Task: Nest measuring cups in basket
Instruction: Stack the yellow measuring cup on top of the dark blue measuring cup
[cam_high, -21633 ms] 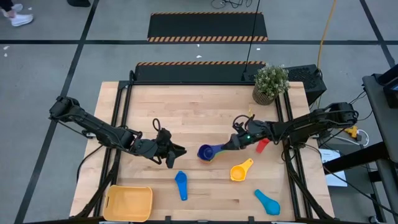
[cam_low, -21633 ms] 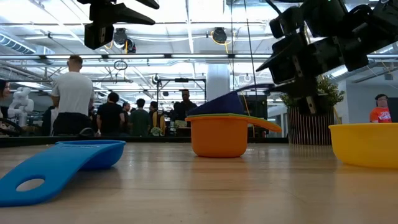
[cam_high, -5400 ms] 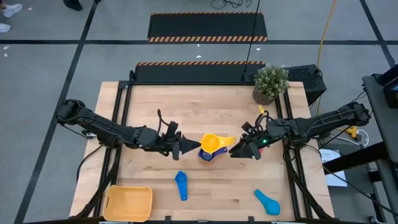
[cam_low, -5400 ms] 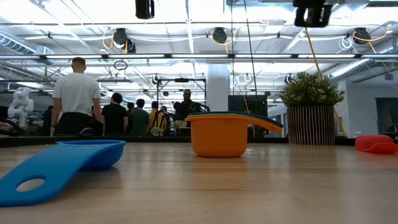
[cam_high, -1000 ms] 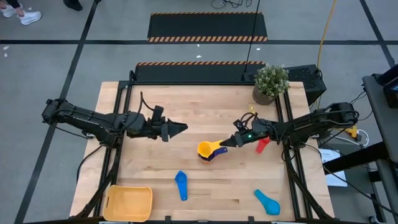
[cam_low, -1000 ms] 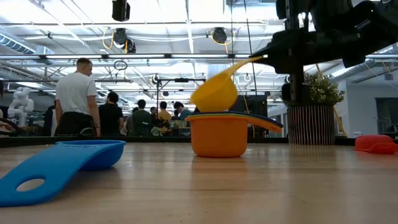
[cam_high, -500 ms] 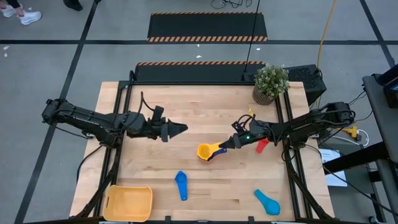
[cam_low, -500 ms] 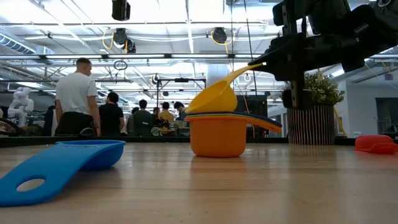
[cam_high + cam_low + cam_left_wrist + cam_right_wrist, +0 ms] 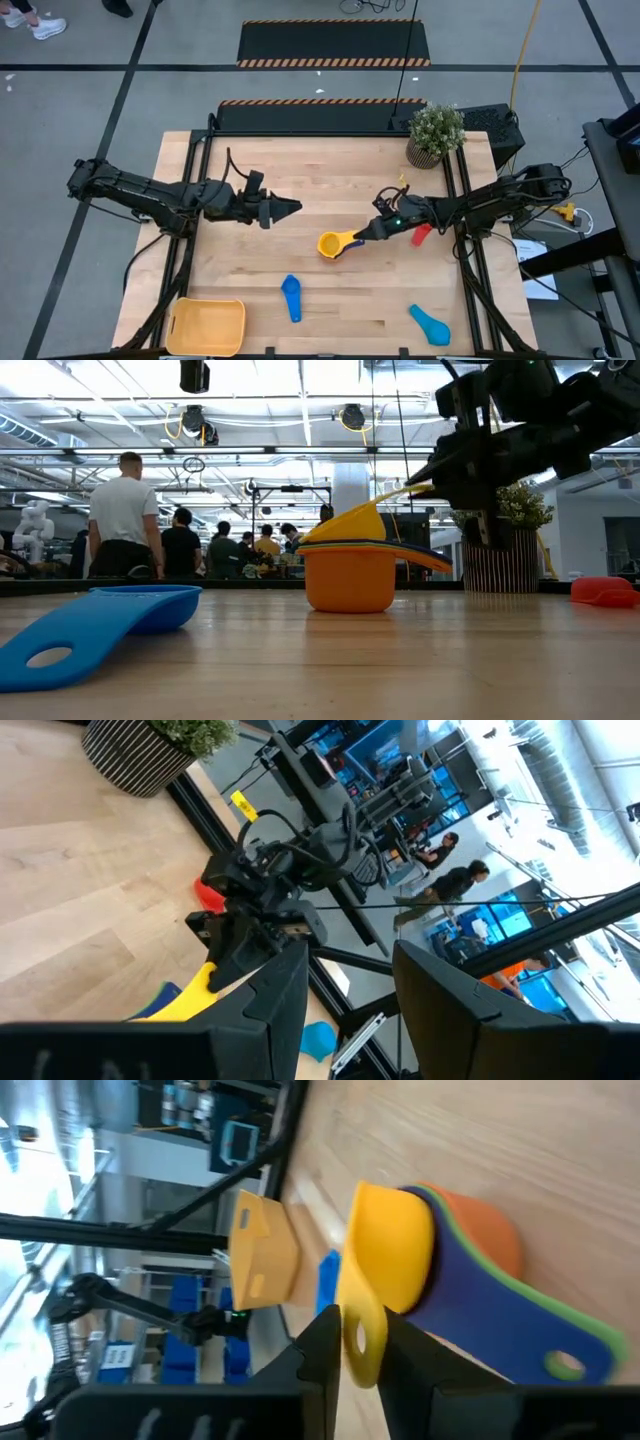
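Observation:
A stack of nested measuring cups (image 9: 338, 247), orange (image 9: 349, 578) at the bottom with green and dark blue above, stands mid-table. The yellow cup (image 9: 352, 520) lies tilted on top of it, bowl down in the stack. My right gripper (image 9: 366, 231) is shut on this cup's handle, just right of the stack. My left gripper (image 9: 292, 208) hovers open, high over the table, left of the stack and holding nothing. The yellow-orange basket (image 9: 207, 327) sits at the table's near-left corner. My right gripper pinches the yellow cup's handle (image 9: 361, 1342) near its free end, between the two fingers. The fingers come from the table's right, slanting down, along the handle. The cup is tilted, handle end raised, and its bowl (image 9: 390, 1260) rests in the dark blue cup atop the stack.
A blue cup (image 9: 291, 297) lies near the front edge, a light blue cup (image 9: 430, 324) at the near right, and a red cup (image 9: 422, 233) right of my right gripper. A potted plant (image 9: 435, 133) stands at the far right corner. People stand beyond the far edge.
My right gripper has moved down and carried the yellow cup with it. The cup hung tilted above the stack a second ago, and its bowl now sits in the top of the stack. The stack has stayed in place.

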You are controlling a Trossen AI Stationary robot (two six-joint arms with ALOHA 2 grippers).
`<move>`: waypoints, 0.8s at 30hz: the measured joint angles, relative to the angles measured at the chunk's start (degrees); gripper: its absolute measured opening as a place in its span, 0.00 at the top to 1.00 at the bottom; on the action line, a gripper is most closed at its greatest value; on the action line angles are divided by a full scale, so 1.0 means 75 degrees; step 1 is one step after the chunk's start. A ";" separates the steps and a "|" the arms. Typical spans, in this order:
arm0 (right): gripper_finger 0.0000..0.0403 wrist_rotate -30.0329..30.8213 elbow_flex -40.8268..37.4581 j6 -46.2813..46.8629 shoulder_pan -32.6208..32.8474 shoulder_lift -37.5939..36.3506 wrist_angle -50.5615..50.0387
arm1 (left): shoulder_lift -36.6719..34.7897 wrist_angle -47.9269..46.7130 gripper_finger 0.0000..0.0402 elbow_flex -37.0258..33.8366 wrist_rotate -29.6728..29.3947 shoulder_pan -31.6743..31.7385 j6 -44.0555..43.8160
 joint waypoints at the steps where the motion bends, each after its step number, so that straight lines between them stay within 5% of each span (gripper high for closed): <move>1: 0.87 0.0000 0.0000 -0.0002 0.0000 0.0000 -0.0104 | 0.0000 0.0000 0.63 0.0000 0.0000 0.0000 0.0001; 24: 0.54 -0.0021 0.0000 -0.0205 0.0000 0.0000 -0.2160 | 0.0000 -0.0003 0.63 0.0000 -0.0003 0.0000 -0.0093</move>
